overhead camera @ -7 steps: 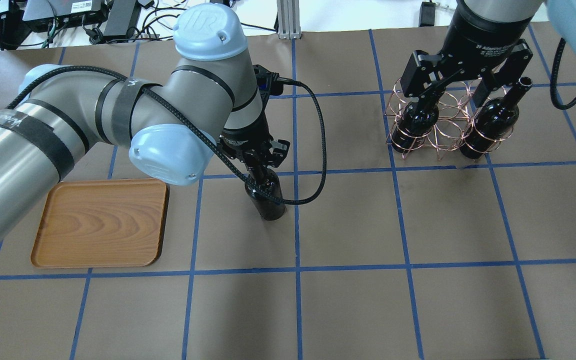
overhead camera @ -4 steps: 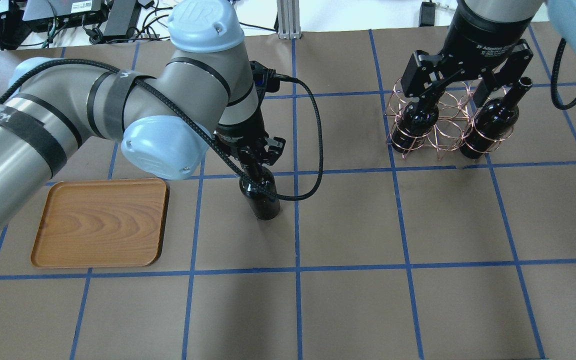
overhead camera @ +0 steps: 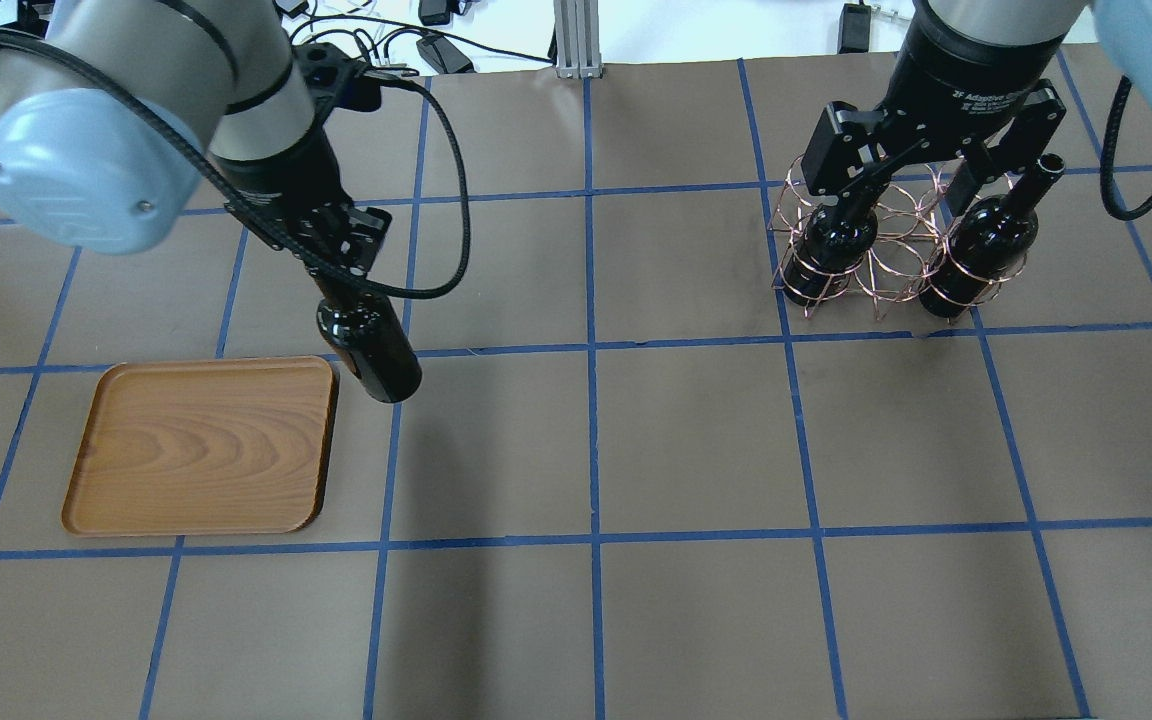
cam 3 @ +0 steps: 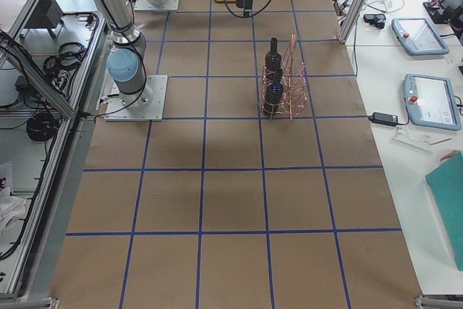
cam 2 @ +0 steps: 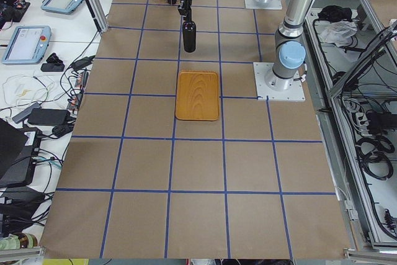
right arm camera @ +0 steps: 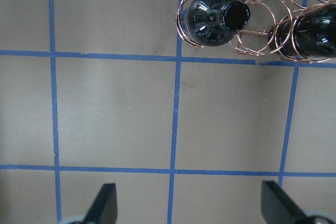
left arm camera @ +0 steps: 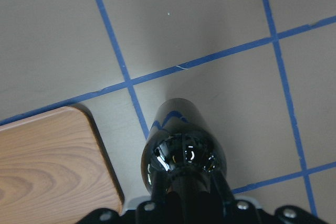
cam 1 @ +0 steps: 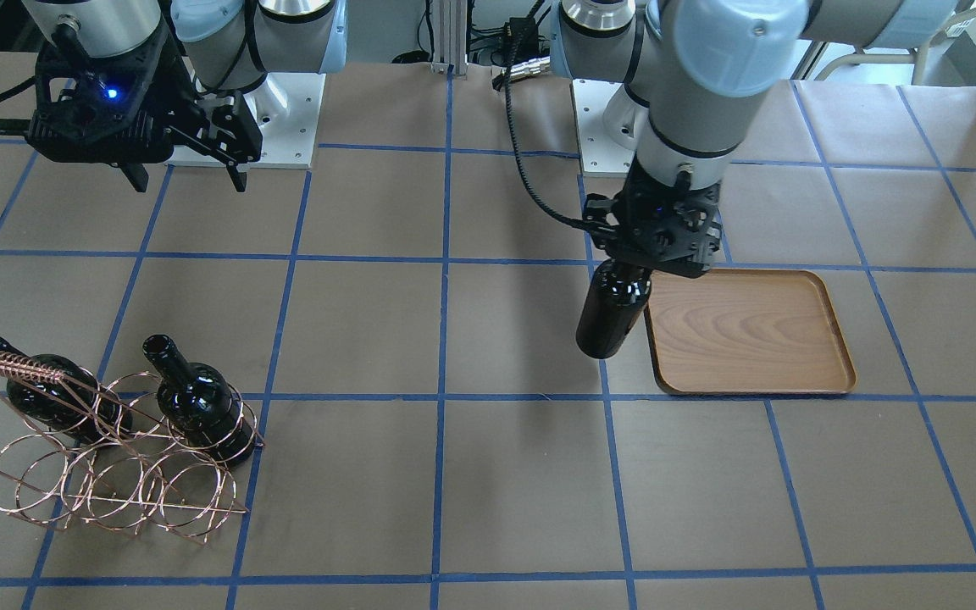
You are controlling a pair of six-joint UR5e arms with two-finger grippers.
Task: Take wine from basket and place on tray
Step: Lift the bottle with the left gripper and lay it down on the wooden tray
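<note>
**One Sign to Read**

White letters on the round black top of the right gripper say "2F Adaptive". The word after that is hidden. The lines under it are too small to read.

glossy black glass wine, grained wooden tray, copper wire basket

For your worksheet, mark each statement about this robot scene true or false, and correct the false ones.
1. The left gripper holds a wine bottle by its neck. True.
2. That bottle stands on the tray. False: it is beside the tray, outside its rim.
3. Three bottles sit in the basket. False: only two bottles are in it.
4. The right gripper is open and holds nothing. True.
</note>
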